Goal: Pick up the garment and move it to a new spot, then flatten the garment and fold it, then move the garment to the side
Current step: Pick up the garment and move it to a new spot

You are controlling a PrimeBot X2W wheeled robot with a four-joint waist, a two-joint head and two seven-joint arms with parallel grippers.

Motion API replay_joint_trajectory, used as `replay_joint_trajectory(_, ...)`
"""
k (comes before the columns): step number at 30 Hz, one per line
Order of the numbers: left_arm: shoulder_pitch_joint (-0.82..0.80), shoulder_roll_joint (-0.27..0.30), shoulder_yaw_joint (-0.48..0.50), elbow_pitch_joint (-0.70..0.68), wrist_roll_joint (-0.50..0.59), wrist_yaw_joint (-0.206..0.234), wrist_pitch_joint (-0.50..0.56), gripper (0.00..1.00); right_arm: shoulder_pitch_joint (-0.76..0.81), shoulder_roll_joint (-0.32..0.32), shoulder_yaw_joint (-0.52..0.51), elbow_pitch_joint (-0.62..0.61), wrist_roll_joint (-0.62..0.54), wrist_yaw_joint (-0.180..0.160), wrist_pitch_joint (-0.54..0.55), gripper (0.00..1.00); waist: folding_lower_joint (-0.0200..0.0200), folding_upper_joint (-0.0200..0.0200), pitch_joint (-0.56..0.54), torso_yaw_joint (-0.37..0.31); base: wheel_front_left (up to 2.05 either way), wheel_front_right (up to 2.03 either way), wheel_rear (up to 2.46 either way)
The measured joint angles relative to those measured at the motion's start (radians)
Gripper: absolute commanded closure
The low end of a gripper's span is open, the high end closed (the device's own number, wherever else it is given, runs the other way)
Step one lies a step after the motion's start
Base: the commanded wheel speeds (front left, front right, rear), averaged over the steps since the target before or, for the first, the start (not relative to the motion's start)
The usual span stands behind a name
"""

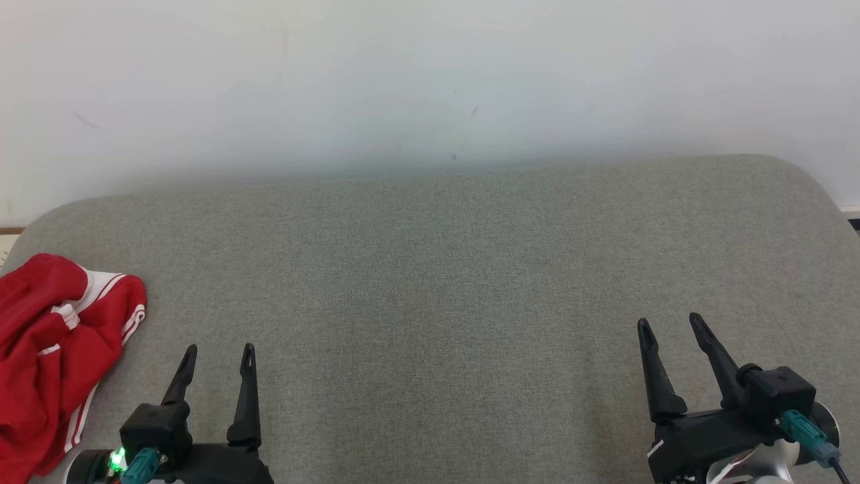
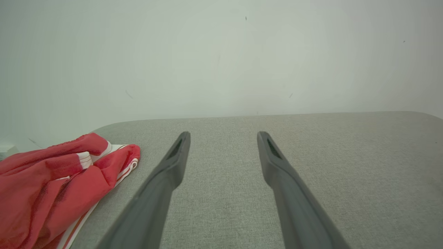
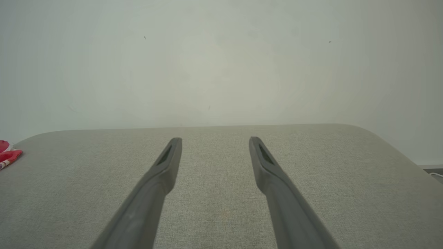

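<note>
Crumpled red garment (image 1: 60, 349) at nine o'clock, cut off at the view's edge.
Left pincer (image 1: 220, 349) and right pincer (image 1: 670, 321) gape wide, empty, over the grey counter (image 1: 430, 282).

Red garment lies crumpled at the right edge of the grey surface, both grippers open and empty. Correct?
No: the garment lies at the left edge of the surface, as the head view shows. The left gripper and right gripper are open and empty.
</note>
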Motion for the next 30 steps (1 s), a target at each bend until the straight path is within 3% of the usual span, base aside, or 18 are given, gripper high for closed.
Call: replay_joint_trajectory(30,-0.011,0.004,-0.009,0.045,-0.04,0.003,0.007,0.0,0.014,0.008,-0.017,0.008,0.02,0.0,0.014,0.0,0.0,0.0,-0.007,0.017,0.0,0.0,0.0)
